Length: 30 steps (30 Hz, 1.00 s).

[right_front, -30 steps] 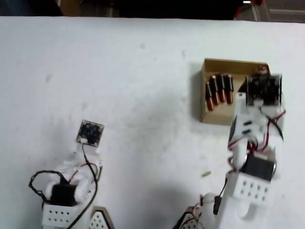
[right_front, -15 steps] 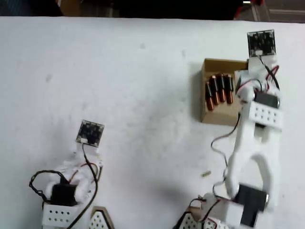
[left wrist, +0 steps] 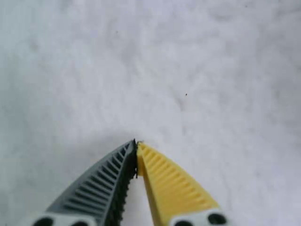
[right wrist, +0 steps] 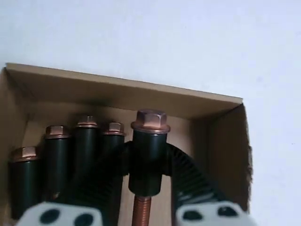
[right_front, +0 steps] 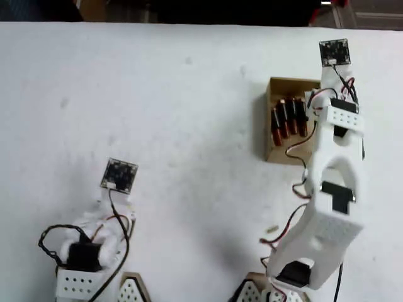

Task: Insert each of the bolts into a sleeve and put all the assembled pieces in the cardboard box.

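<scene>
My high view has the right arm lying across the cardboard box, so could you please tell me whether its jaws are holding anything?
Observer: Yes, the right jaws are shut on a fifth assembled piece.
Operator: Thank you. Where is it relative to the box?
Observer: It is over the cardboard box, beside the four assembled pieces lying inside. I cannot tell whether it touches the box floor.
Operator: And the left jaws, please?
Observer: The left jaws are shut with nothing between them, over bare table.
</scene>
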{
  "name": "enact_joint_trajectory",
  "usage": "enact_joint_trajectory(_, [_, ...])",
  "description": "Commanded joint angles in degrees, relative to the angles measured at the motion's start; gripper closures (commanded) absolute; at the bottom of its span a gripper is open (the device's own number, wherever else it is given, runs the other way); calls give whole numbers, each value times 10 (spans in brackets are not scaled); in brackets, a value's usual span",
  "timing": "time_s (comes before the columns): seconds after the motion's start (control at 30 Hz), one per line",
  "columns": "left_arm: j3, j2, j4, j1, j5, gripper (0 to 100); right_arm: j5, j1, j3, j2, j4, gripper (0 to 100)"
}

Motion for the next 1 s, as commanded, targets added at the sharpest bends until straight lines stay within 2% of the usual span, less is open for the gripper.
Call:
enact_joint_trajectory(0.0, [-1,-7,4,5,-7,976,7,15,-81,37,1,982])
enact_joint_trajectory(0.27, [-1,-7,4,5,-7,976,9,20,-150,138,1,981])
enact_joint_trajectory(0.47, [-1,-7,3,5,-7,976,9,7,-152,153,1,978])
enact_joint_trajectory(0.73, [-1,-7,3,5,-7,976,9,0,-149,156,1,778])
enact_joint_trajectory(0.97, [-1,-7,4,5,-4,976,8,0,-149,128,3,792])
